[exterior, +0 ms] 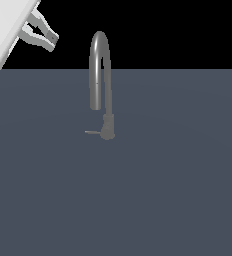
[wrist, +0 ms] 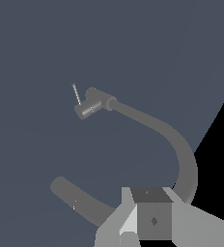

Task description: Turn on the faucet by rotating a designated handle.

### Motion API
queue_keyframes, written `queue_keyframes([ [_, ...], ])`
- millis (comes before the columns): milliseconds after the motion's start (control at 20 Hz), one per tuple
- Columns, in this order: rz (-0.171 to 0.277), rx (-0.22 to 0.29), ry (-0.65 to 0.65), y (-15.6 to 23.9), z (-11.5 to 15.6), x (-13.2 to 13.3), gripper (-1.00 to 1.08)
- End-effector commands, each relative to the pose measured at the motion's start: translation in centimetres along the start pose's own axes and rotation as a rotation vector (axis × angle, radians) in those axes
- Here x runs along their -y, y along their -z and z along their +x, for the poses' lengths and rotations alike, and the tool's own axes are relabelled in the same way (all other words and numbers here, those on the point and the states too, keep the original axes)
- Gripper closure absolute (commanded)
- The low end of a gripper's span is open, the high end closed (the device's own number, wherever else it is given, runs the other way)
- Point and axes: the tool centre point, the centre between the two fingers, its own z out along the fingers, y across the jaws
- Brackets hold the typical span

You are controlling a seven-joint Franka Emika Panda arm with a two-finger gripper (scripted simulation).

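The handle [exterior: 92, 132] is a thin, short, straight rod sticking out from the faucet's base toward the exterior view's left, low over the tabletop [exterior: 178, 200]. I judge it rigid metal, smooth and likely slippery, pivoting rather than lifting free. Being so slim, it should be taken or pushed near its free tip, where leverage is greatest. The faucet [exterior: 99, 70] stands upright mid-tabletop, its spout arching high and curving down on the handle's side; it looks fixed and stiff. My gripper [exterior: 48, 41] hangs high at the exterior view's far left, well apart from the faucet, tilted down toward it, jaws closed and holding nothing.
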Motion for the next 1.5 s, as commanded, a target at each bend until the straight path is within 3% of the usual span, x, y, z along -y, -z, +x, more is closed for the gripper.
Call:
queue_keyframes([
  [0, -0.046, -0.001, 0.049, -0.5, 0.9, 0.6, 1.08],
  [1450, -0.507, 0.0, 0.523, -7.0, 7.9, 6.9, 1.08],
])
